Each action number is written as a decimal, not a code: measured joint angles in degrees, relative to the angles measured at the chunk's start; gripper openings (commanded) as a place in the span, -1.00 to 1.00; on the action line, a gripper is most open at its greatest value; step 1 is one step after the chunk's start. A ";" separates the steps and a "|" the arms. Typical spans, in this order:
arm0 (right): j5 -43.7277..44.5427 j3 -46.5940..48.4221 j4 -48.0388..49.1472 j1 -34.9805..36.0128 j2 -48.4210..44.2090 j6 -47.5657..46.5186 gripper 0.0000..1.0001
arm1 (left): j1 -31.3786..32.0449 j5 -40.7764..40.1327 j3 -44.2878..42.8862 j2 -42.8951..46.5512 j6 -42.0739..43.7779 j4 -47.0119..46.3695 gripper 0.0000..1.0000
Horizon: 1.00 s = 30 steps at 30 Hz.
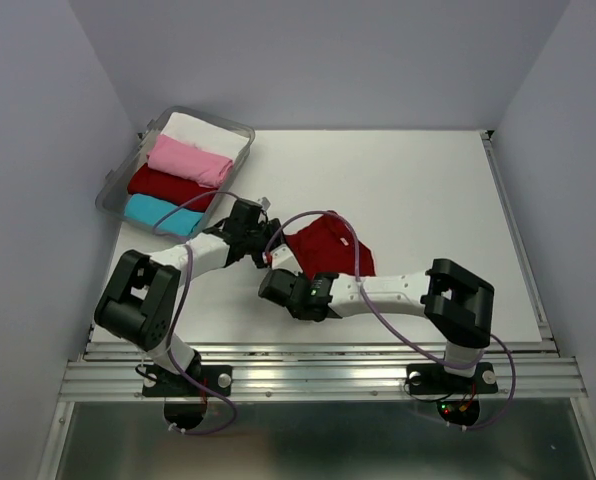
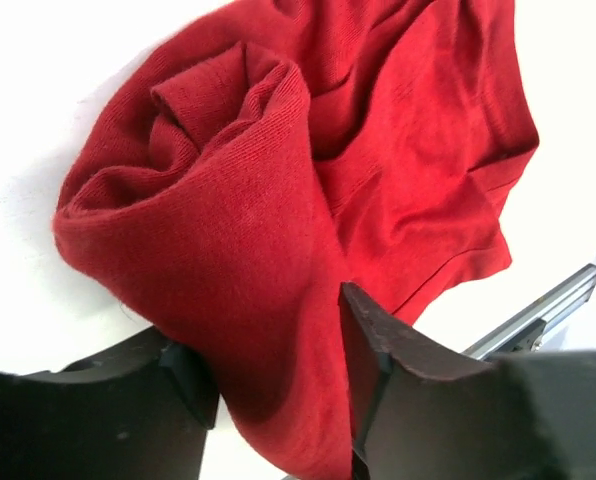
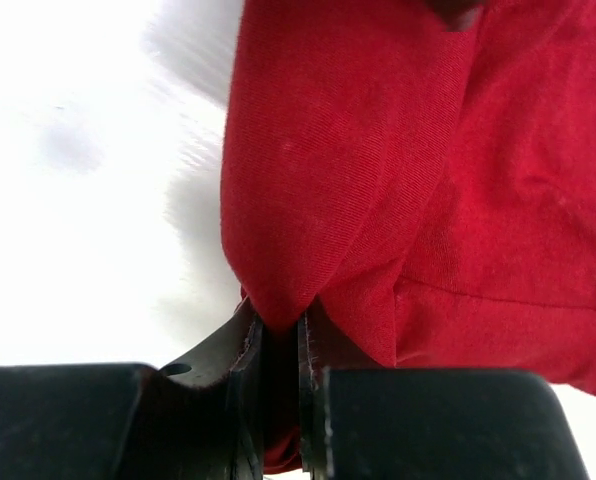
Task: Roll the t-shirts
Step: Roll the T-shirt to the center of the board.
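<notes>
A large dark red t-shirt (image 1: 326, 250) lies crumpled at the table's middle, its left end partly rolled (image 2: 208, 150). My left gripper (image 1: 268, 250) is opening around the rolled end; in the left wrist view (image 2: 263, 335) thick red cloth fills the gap between its fingers. My right gripper (image 1: 281, 282) is at the shirt's near-left edge, and in the right wrist view (image 3: 281, 325) its jaws pinch a fold of the red shirt (image 3: 378, 150). White (image 1: 208, 133), pink (image 1: 188, 160), dark red (image 1: 168, 185) and cyan (image 1: 158, 212) rolled shirts lie in the tub.
The clear plastic tub (image 1: 118, 185) stands at the back left corner of the white table. Grey walls close in on both sides and the back. A metal rail (image 1: 328, 365) runs along the near edge, and it also shows in the left wrist view (image 2: 538, 315).
</notes>
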State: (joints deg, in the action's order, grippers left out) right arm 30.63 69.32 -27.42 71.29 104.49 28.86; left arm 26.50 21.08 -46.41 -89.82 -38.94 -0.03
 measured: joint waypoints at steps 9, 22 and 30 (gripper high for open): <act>-10.80 -3.93 5.51 -4.35 -5.60 1.44 -0.98 | -1.46 -0.13 -1.40 2.05 2.86 3.37 0.57; -31.10 -16.50 19.56 -14.34 -14.67 7.56 -0.99 | -2.58 -1.27 -6.10 7.85 6.73 7.72 0.59; -41.46 -26.75 32.39 -18.91 -19.15 14.91 -0.99 | -3.08 -1.36 -6.10 8.20 7.50 9.09 0.47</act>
State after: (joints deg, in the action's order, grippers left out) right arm -10.83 42.57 4.97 52.38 85.34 43.77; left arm 23.42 19.73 -52.51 -81.62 -31.44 9.06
